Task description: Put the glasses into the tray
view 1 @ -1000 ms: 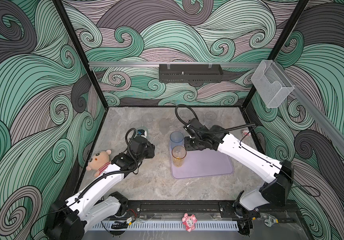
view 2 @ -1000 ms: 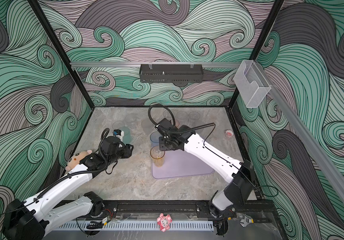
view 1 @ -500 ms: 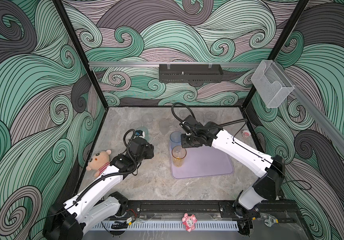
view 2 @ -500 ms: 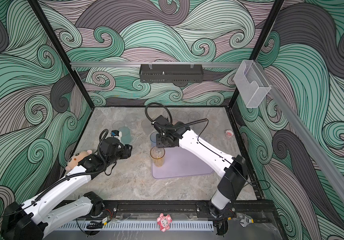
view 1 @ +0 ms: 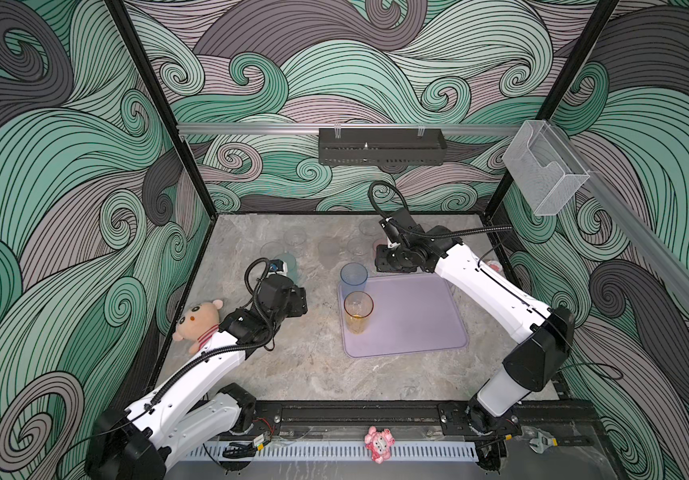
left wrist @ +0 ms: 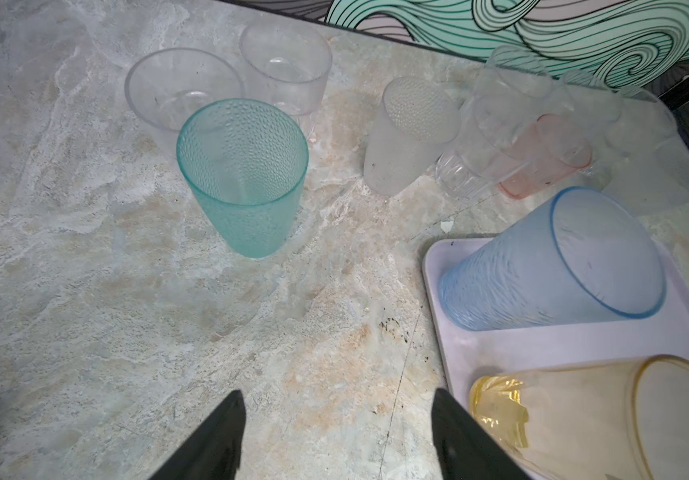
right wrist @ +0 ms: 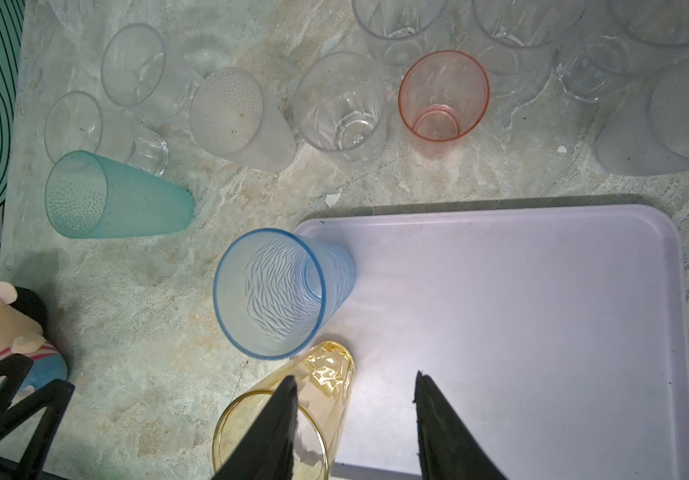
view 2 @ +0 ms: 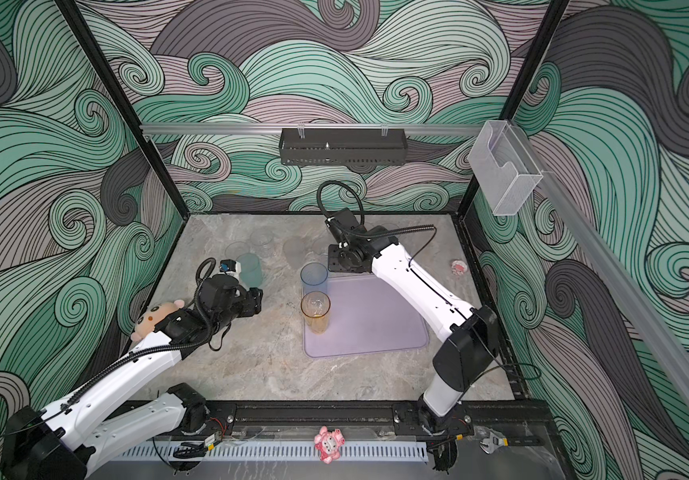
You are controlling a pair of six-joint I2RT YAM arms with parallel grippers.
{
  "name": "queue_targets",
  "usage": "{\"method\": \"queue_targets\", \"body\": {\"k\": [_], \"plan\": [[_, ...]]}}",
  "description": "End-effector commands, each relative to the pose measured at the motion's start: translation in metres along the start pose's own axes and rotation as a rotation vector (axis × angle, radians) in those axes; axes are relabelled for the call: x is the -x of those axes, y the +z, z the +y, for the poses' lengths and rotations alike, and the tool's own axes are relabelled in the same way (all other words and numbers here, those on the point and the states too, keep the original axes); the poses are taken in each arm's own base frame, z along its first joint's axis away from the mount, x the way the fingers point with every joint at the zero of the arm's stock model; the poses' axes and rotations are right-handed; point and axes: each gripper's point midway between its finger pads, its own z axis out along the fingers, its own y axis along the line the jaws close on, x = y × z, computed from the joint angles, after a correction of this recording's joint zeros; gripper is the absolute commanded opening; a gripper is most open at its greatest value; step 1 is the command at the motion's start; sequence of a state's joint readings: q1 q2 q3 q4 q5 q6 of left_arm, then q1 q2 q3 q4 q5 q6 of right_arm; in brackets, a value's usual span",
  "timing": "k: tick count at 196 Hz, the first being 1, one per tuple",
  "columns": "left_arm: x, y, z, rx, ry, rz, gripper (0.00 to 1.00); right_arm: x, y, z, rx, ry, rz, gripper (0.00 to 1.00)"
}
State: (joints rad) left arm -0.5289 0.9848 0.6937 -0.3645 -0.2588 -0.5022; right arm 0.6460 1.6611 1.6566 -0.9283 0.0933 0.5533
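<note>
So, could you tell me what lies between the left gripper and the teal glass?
Nothing: in the left wrist view only bare tabletop lies between the left gripper and the teal glass.

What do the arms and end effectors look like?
The left arm and right arm have white shells, black joints and looping black corrugated cables. The left end effector and right end effector are paired black wedges tapering to points.

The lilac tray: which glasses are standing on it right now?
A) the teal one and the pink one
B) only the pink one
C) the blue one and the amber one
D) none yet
C: the blue glass and the amber glass stand on the tray, while the teal glass and the pink glass are on the table.
</note>
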Motion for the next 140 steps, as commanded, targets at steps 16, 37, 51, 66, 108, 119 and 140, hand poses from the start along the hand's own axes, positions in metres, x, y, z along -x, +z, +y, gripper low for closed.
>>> {"method": "queue_targets", "body": {"k": [16, 37, 51, 66, 108, 119, 140], "plan": [[0.024, 0.005, -0.017, -0.008, -0.004, -0.008, 0.75, 0.003, 0.002, -0.011, 0.031, 0.016, -0.01, 0.47], [0.026, 0.009, -0.017, 0.024, 0.025, 0.027, 0.75, 0.007, 0.005, -0.018, 0.051, 0.058, -0.026, 0.47], [0.029, 0.01, -0.015, 0.051, 0.041, 0.036, 0.76, 0.008, 0.01, -0.02, 0.065, 0.078, -0.026, 0.47], [0.032, 0.012, -0.013, 0.069, 0.055, 0.025, 0.76, 0.01, 0.015, -0.022, 0.067, 0.087, -0.022, 0.47], [0.043, 0.018, -0.013, 0.082, 0.083, -0.032, 0.78, 0.019, 0.022, -0.024, 0.077, 0.094, -0.015, 0.47], [0.045, 0.019, -0.015, 0.079, 0.098, -0.041, 0.78, 0.023, 0.023, -0.027, 0.075, 0.093, -0.021, 0.47], [0.054, 0.018, -0.014, 0.091, 0.122, -0.065, 0.79, 0.029, 0.022, -0.031, 0.081, 0.109, -0.033, 0.48]]}}
